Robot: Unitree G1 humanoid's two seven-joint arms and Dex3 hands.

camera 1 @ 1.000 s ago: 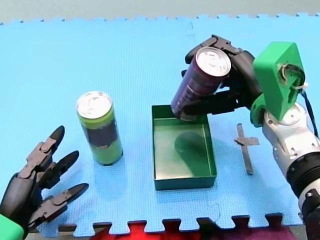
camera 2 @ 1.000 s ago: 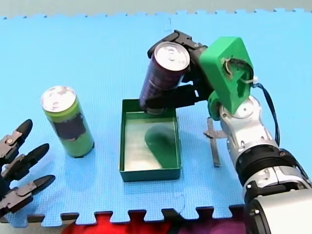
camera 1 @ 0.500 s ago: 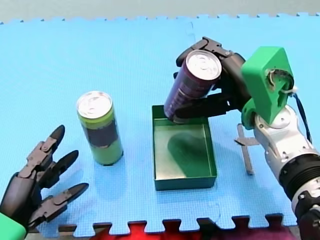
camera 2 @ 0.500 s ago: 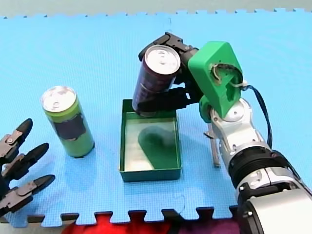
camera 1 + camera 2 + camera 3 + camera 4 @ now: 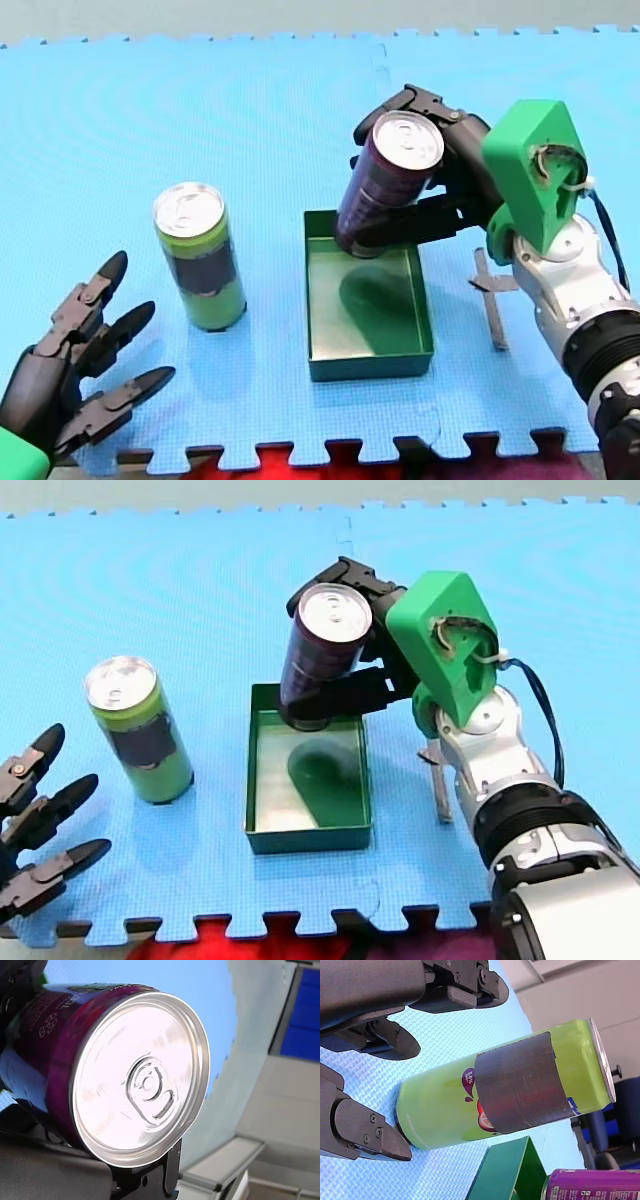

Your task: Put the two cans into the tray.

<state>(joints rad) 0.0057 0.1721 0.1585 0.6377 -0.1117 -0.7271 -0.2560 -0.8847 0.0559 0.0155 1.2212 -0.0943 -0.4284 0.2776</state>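
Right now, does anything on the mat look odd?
Nothing spilled. The purple can is tilted in the right hand over the far edge of the tray. A grey strip lies on the mat right of the tray. The green can stands upright; the left hand, holding nothing, is near it.

Tilted purple can (image 5: 385, 185) hangs above green tray (image 5: 370, 366); lime can (image 5: 205, 265) stands beside.

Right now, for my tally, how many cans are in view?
2. The purple can, tilted in the right hand over the tray's far end; the green can, upright on the mat beyond the left hand.
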